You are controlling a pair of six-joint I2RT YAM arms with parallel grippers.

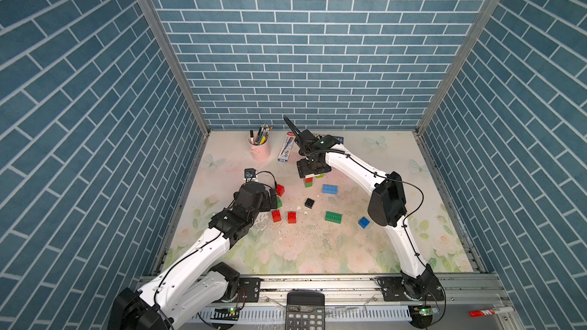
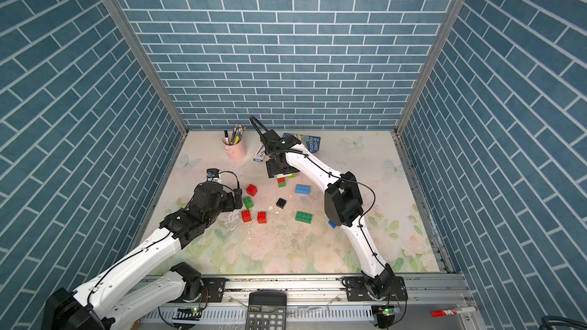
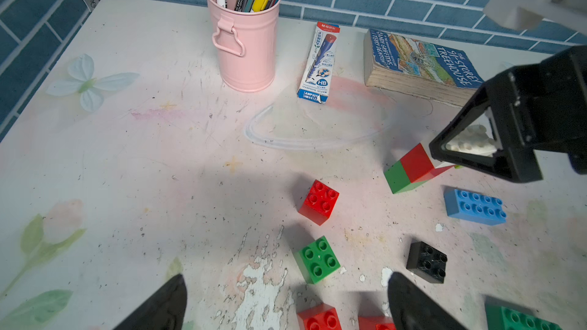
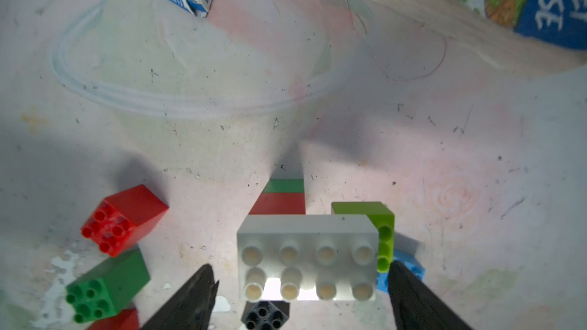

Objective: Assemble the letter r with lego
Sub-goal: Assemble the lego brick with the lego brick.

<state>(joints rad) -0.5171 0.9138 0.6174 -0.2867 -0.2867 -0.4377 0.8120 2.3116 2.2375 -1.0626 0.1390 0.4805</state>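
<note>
A book and pencil box lie behind the lego stack.

The right pincer hangs over a stack — red brick on green. Near it on the desk lie a long blue brick, a black brick and a long green brick; the left pincer sits beside a green square brick.

In both top views the right end effector covers the top of the brick stack. In a top view the right arm hides most of a small blue brick. In the right wrist view the book is blurred and the picture's edge cuts it off, and the black brick is cut off too.
</note>
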